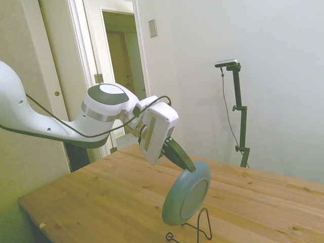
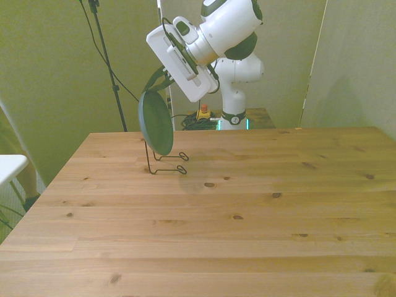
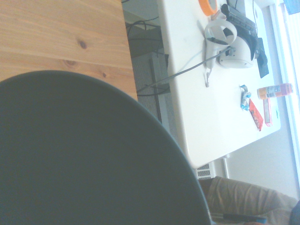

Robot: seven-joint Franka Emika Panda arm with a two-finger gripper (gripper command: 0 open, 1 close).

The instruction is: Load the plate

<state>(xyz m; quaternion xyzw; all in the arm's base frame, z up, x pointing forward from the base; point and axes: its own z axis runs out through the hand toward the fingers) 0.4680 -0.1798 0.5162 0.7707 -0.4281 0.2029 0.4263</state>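
Bare wooden table (image 2: pixel 204 235) fills the near ground, its knotted planks running wide to the far edge. Farther back, toward the front view's left, a thin black wire stand (image 2: pixel 166 162) sits on the boards, two small loops at its feet. Hanging on edge right over it is the plate (image 2: pixel 156 124), round and grey-teal, tilted, its lower rim down among the stand's upright wires; whether it touches them I cannot tell. In the side view the stand (image 1: pixel 197 230) is cut off by the bottom edge. The gripper (image 1: pixel 188 166) has the plate (image 1: pixel 187 193) by its upper rim, dark fingers closed against it, though the far finger is hidden behind the plate. From the wrist, the plate (image 3: pixel 84 154) is a dark blur, with a white side table (image 3: pixel 206 108) of small cluttered items beyond it. No writing there is sharp enough to read.
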